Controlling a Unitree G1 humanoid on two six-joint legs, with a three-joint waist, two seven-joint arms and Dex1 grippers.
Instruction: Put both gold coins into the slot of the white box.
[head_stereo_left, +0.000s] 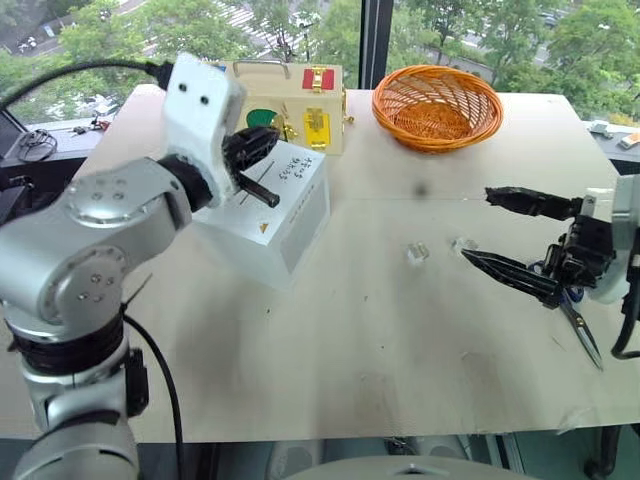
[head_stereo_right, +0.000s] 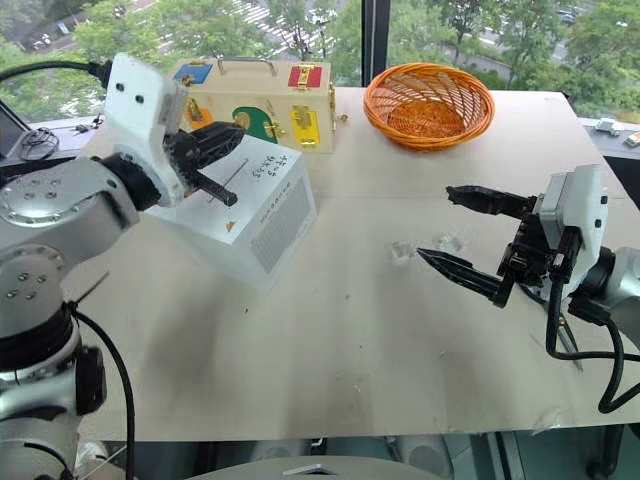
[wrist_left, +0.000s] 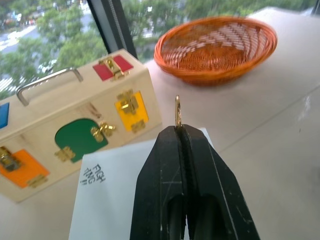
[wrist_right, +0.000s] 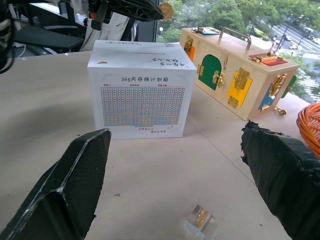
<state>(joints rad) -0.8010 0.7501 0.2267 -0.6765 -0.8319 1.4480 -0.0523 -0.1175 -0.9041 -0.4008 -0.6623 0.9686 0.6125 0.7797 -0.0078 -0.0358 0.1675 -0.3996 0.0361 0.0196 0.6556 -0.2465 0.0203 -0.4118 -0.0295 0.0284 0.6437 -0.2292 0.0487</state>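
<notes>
Left claw (wrist_left: 181, 131) clamped on one gold coin (wrist_left: 177, 111), edge-up above white box (head_stereo_left: 270, 215). Right claw (head_stereo_right: 452, 230) gaping, empty. Next, by judgement: lining coin with slot (wrist_right: 135, 51). Second coin (wrist_right: 201, 218) on surface (head_stereo_left: 400, 340).

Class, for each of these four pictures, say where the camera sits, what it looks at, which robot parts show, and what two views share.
Left eye: on the head, looking down over the table; both arms show.
Right eye: beside it, same scene.
Left wrist: along the left gripper, shut on a gold coin, facing the wooden case and basket.
Right wrist: between the open right gripper fingers, facing the white box; a clear holder lies near.
Shared: both wrist views show the white box and wooden case.
</notes>
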